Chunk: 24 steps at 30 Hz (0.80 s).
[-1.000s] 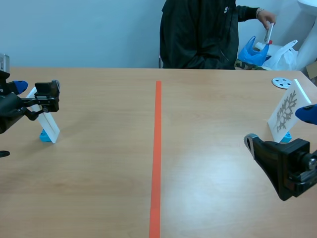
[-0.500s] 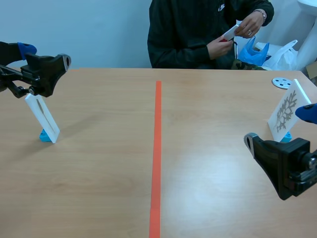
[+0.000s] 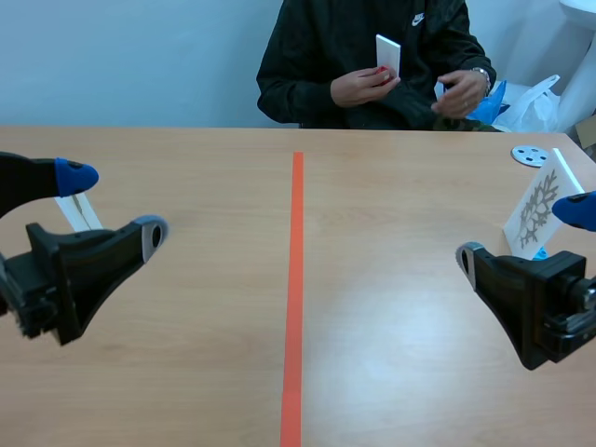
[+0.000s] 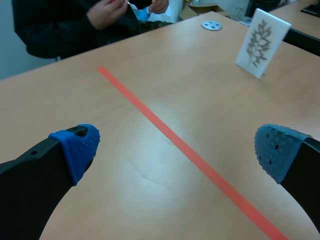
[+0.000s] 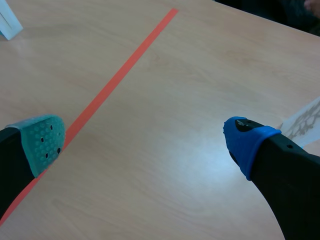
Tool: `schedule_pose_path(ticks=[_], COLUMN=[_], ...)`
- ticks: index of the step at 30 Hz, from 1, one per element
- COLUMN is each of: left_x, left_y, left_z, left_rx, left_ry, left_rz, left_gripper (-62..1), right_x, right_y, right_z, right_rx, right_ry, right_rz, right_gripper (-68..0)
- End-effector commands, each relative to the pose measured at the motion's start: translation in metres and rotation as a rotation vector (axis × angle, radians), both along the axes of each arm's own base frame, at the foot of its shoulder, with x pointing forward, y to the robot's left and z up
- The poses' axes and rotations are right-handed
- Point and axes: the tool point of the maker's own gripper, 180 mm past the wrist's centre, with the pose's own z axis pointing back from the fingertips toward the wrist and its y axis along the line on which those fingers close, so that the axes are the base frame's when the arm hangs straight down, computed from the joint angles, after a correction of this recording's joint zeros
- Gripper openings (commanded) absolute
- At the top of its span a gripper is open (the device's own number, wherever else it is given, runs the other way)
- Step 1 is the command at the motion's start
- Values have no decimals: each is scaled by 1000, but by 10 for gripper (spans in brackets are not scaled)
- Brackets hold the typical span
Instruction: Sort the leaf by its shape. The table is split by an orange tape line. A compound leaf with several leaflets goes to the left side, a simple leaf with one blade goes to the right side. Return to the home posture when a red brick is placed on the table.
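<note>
A white card printed with a many-lobed grey leaf (image 3: 537, 210) stands tilted on a blue foot right of the orange tape line (image 3: 295, 279); the same card (image 4: 262, 42) shows far ahead of my left gripper. A second white card (image 3: 82, 212), print hidden, stands left of the tape, mostly behind my left gripper (image 3: 112, 205). That gripper is open and holds nothing (image 4: 175, 146). My right gripper (image 3: 521, 237) is open and holds nothing, low beside the leaf card (image 5: 144, 141). No red brick is in view.
A person sits across the table holding a small white card (image 3: 387, 54) in one hand. A grey disc with holes (image 3: 529, 155) lies at the far right. Blue and white bags (image 3: 521, 102) sit beyond the table's far right corner.
My left arm has come away from the left card and dropped back low toward the near edge, gripper open. The person turned to face the table and raised a white card. The right arm kept still.
</note>
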Motion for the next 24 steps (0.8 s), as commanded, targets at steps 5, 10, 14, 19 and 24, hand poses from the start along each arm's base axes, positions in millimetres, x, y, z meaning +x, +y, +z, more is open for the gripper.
schedule_pose_path(ticks=[5, 10, 14, 19, 24], left_x=[-18, -23, -23, -23, -23], left_y=[-1, -2, -2, -2, -2], left_z=[-9, -16, -16, -16, -16], left_rx=[-53, -59, -59, -59, -59], left_ry=[56, 85, 85, 86, 85], left_rz=[38, 51, 51, 52, 52], left_gripper=[14, 14, 14, 14, 14], right_x=[4, 3, 3, 3, 3], right_y=[-2, -1, -1, 0, -1], right_z=[9, 11, 11, 11, 11], right_rx=[17, 17, 20, 20, 19], right_ry=[-30, -30, -30, -30, -30], right_rz=[-1, 16, 20, 20, 20], right_gripper=[4, 4, 4, 4, 4])
